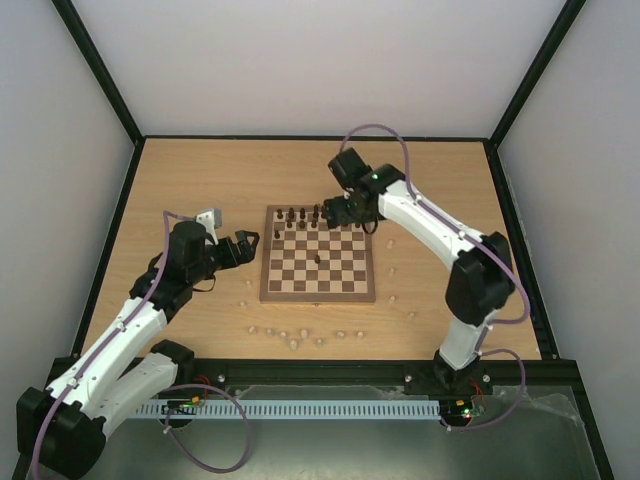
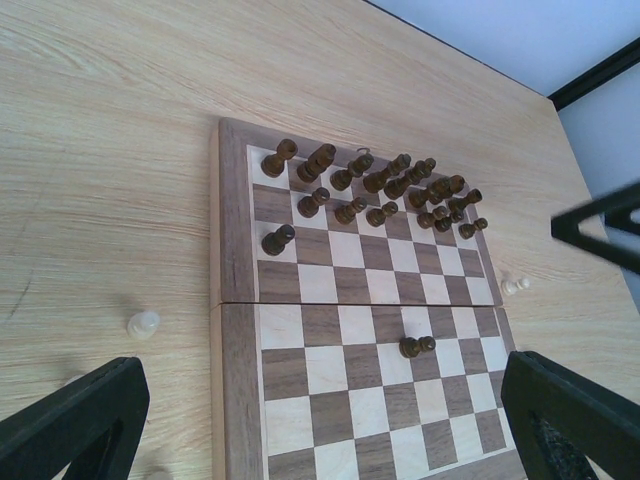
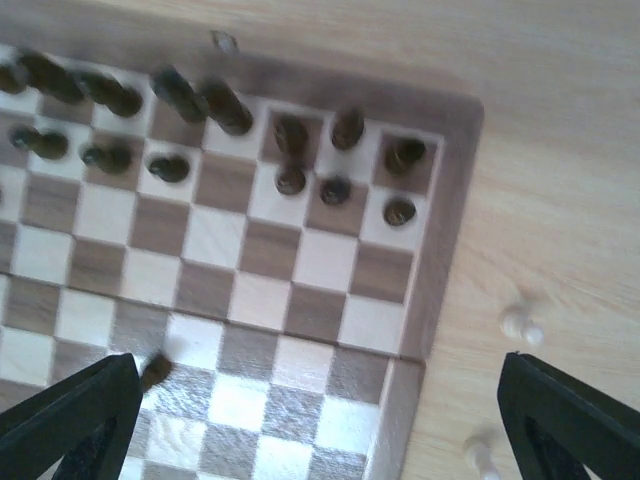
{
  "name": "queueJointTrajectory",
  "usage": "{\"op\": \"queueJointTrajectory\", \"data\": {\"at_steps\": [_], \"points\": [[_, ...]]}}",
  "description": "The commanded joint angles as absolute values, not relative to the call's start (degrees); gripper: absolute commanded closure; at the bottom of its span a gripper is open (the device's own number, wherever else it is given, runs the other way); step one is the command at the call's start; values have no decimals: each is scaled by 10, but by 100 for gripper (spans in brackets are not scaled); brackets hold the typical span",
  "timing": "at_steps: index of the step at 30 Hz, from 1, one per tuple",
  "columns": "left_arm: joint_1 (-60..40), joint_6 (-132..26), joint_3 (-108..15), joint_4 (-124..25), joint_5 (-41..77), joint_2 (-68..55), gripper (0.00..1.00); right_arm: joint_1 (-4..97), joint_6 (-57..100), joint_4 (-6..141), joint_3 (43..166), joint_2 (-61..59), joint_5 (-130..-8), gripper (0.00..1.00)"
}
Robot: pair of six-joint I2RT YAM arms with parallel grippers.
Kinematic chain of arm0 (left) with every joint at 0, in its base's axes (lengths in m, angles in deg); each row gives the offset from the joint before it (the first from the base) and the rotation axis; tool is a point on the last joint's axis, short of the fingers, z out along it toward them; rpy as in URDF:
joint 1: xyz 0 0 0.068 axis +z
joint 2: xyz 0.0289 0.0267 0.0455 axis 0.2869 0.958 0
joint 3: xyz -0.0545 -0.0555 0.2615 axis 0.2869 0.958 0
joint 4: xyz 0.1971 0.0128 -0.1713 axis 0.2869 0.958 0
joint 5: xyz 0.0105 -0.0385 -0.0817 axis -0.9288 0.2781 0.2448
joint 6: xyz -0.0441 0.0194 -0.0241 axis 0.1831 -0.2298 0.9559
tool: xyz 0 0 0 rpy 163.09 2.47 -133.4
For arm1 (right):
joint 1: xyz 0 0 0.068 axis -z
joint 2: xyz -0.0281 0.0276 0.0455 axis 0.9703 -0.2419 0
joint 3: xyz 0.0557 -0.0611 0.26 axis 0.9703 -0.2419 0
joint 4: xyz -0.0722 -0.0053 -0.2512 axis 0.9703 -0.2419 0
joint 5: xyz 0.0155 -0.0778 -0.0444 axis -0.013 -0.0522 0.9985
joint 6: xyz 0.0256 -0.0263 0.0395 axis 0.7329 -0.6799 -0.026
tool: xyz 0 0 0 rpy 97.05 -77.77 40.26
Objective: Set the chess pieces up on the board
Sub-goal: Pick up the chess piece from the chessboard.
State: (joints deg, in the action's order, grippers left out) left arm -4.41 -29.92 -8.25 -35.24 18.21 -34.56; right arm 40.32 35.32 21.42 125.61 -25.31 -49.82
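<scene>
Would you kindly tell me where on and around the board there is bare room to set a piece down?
The board's near half is bare, save one stray dark piece near the middle. The tabletop beyond the far-left corner is bare. Crowded: the far two rows, packed with dark pieces, and the strip before the near edge, strewn with pale pieces.

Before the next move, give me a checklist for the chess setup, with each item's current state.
1. Left end effector open and empty: ok.
2. Right end effector open and empty: ok.
3. All dark pieces in the far two rows: not ok; a stray dark piece sits alone mid-board.
4. Pale pieces on the board: not ok; they lie scattered on the table.
5. Near side of the board free for them: ok.
6. Dark back-row order correct: cannot tell, too small.
</scene>
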Motion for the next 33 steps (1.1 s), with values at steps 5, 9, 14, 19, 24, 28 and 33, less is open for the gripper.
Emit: {"op": "queueJointTrajectory", "data": {"at_steps": [5, 9, 14, 19, 24, 28, 33], "points": [[-43, -299, -100, -337, 192, -355, 1, 393, 383, 315, 1025, -113, -520, 1], [-43, -291, -94, -331, 194, -364, 1, 366, 391, 334, 973, -79, -528, 0], [-43, -289, -93, -311, 200, -388, 1, 333, 395, 343, 966, -76, -530, 11], [-43, -284, -90, -282, 195, -432, 1, 310, 391, 344, 1002, -115, -541, 27], [-43, -279, -83, -272, 197, -461, 0, 294, 383, 332, 1045, -172, -538, 36], [-43, -278, -80, -272, 199, -467, 1, 284, 376, 320, 1075, -218, -535, 45], [-43, -281, -86, -277, 202, -461, 0, 278, 371, 304, 1108, -271, -529, 53]]}}
